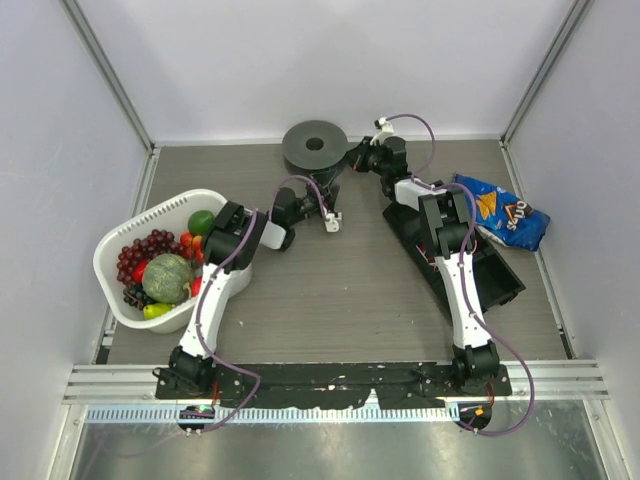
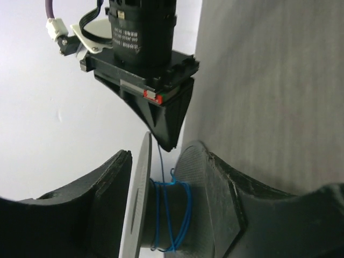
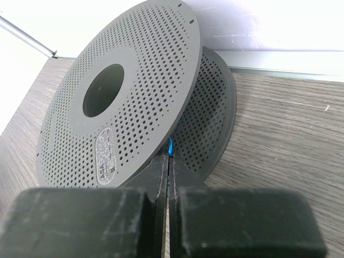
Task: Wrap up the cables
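A dark grey perforated spool (image 1: 315, 148) stands at the back of the table. In the left wrist view it shows edge-on, with the thin blue cables (image 2: 172, 215) wound in a few loose turns round its hub. My left gripper (image 2: 171, 161) is open, one finger (image 2: 80, 209) to each side of the spool's flanges and a gap on the left. The right gripper (image 3: 169, 156) is shut on the blue cable (image 3: 170, 145), with its tip in the slot between the flanges. From that tip (image 2: 166, 138) a strand runs down to the hub.
A white basket (image 1: 120, 250) of fruit stands at the left beside the left arm. At the right lie a blue chip bag (image 1: 500, 212) and a black tray (image 1: 490, 285). The back wall rises close behind the spool.
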